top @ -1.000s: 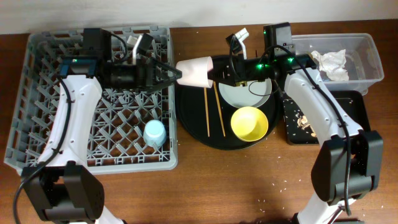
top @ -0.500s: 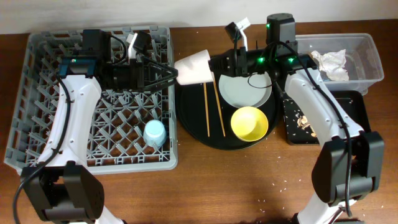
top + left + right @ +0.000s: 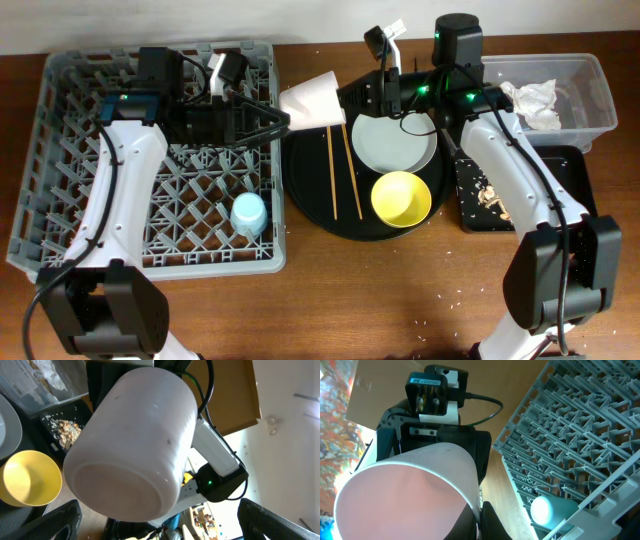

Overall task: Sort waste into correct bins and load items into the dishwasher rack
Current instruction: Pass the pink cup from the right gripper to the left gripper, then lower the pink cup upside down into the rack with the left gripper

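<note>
My right gripper is shut on the rim of the pink cup and holds it sideways in the air by the dishwasher rack's right wall. In the right wrist view its fingers pinch the cup wall. My left gripper is open just left of the cup; the cup's base fills the left wrist view between the spread jaws. The light blue cup stands in the rack. The grey plate, yellow bowl and two chopsticks lie on the round black tray.
The clear tub at the back right holds crumpled white napkins. The shallow black tray in front of it holds brown crumbs. Small crumbs dot the wooden table.
The right gripper has carried the pink cup a little up and toward the far side. The left gripper has stayed open beside it, almost in place.
</note>
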`<control>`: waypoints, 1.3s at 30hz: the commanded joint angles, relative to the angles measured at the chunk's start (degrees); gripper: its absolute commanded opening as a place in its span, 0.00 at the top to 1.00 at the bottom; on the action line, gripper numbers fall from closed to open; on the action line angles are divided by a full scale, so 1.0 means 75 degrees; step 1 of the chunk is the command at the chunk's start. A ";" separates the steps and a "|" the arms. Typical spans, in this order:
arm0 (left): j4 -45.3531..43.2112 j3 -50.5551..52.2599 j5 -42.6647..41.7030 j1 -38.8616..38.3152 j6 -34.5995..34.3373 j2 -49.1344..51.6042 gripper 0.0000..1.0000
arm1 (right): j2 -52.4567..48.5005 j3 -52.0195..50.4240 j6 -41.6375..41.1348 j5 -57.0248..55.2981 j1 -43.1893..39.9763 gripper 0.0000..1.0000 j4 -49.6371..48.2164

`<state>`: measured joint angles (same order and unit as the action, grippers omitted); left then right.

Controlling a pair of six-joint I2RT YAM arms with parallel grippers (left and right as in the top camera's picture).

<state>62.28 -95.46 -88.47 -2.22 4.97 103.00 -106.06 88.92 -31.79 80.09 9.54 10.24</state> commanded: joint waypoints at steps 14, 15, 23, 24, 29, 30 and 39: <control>-0.0009 -0.0035 -0.0230 -0.0032 0.0149 0.0067 0.09 | 0.0172 0.0029 -0.0087 -0.1466 0.1177 0.96 0.0239; -0.0009 -0.0035 -0.0227 -0.0032 0.0149 0.0067 0.11 | 0.0154 0.0029 -0.0090 -0.1676 0.1274 0.96 0.0268; -0.0009 -0.0035 -0.0227 -0.0032 0.0149 0.0067 0.23 | 0.0143 0.0029 -0.0262 -0.2238 0.1376 0.96 0.0326; -0.0009 -0.0035 -0.0227 -0.0032 0.0149 0.0067 0.30 | 0.0143 0.0029 -0.0259 -0.2235 0.1376 0.96 0.0350; -0.0015 -0.0035 -0.0154 -0.0020 0.0152 0.0067 0.45 | 0.0143 0.0029 -0.0254 -0.2232 0.1346 0.44 0.0504; -0.0015 -0.0035 -0.0026 0.0009 0.0152 0.0067 0.45 | 0.0143 0.0029 -0.0254 -0.2232 0.1309 0.39 0.0527; 0.0029 -0.0122 0.4243 0.0638 0.0026 0.0023 0.46 | 0.0140 0.0029 0.0522 -0.3005 0.0673 0.18 0.2652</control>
<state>62.26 -95.46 -77.69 1.17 5.17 103.85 -105.32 89.25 -31.86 62.78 16.80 24.45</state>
